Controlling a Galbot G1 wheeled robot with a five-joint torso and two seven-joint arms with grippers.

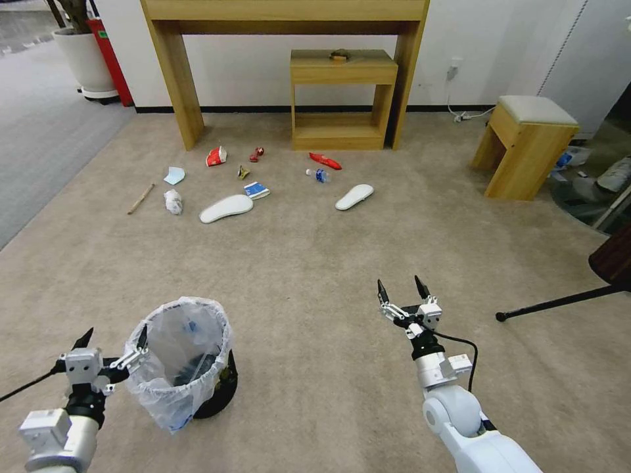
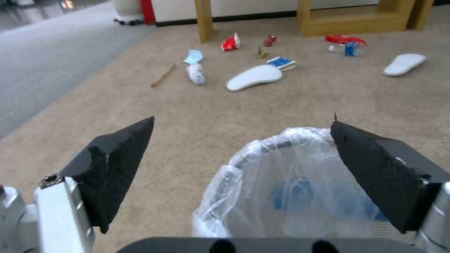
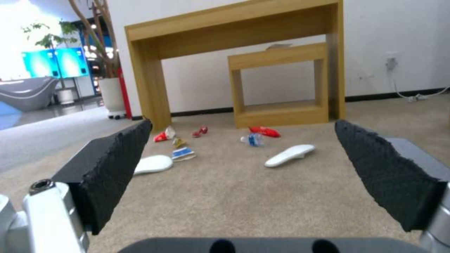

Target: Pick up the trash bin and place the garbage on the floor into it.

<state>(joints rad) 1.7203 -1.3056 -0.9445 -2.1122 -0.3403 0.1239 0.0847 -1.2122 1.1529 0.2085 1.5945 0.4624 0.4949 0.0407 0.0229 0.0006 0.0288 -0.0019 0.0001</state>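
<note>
Trash bin (image 1: 181,361): stood on the floor (image 1: 315,276) near the robot, at its left, well apart from the litter.
Left gripper (image 1: 112,341): hovered at the bin's rim, jaws spread, one finger touching the bag edge, nothing pinched.
Handling: bin looked light and stiff; its clear liner soft and slippery, so the rim seemed the safest hold, bag clamped with it.
Garbage (image 1: 227,208): lay scattered farther off before the wooden shelves.
Right gripper (image 1: 402,290): hung above bare carpet, jaws spread, empty.
</note>
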